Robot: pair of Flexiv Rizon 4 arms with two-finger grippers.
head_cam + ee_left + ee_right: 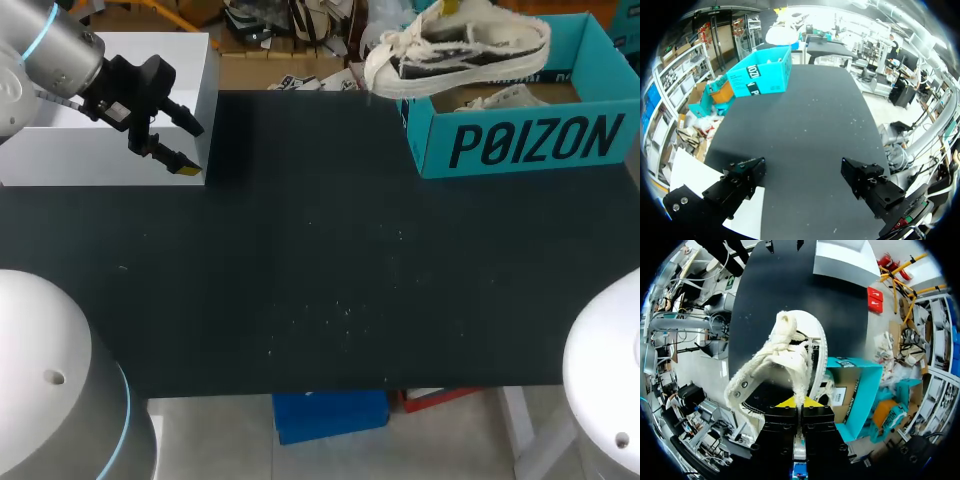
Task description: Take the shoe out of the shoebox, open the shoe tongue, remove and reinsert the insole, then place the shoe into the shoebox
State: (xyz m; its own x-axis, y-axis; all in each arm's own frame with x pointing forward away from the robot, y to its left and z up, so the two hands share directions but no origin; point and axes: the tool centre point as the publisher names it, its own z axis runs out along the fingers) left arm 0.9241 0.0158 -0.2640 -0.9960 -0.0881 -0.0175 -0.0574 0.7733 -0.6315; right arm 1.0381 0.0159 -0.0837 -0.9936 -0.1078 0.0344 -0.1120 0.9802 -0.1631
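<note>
A white canvas shoe [460, 48] with dark side panels hangs above the open teal shoebox [530, 140] at the table's far right. My right gripper [800, 402] is shut on the fabric edge of this shoe [787, 357], whose toe points away from the fingers; the gripper is outside the head view. A second light shoe [505, 98] lies inside the box. My left gripper [192, 148] stands open at the far left over a white box [110, 150]. Its black fingers [747, 176] are spread wide with nothing between them, and the teal shoebox [762, 75] sits far ahead of them.
The white box [845, 260] takes up the table's far left corner, and a corner of it [695, 175] lies under my left fingers. The dark tabletop [320, 280] stretches between the two boxes. The robot's two pale bases rise at the near corners.
</note>
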